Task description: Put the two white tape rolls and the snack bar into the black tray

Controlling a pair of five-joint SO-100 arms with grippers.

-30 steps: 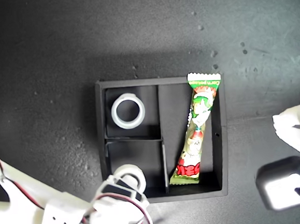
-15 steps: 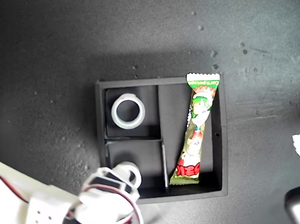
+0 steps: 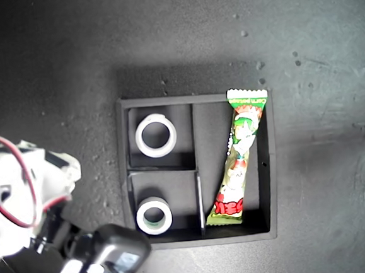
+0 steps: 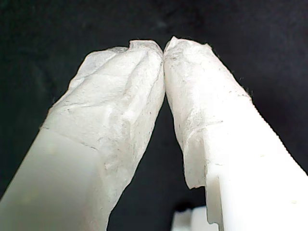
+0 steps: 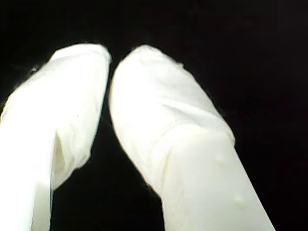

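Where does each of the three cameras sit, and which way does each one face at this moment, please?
Exterior view: overhead, looking straight down at the black tray holding the snack bar, the wider tape roll and the smaller tape roll; an arm shows at the exterior view's lower left.
First wrist view: rides my first gripper, looking along its closed white fingers at dark ground.
Second wrist view: rides my second gripper, fingers nearly touching, over blackness.
Shared: both wrist views show only fingers and dark background, no task objects.
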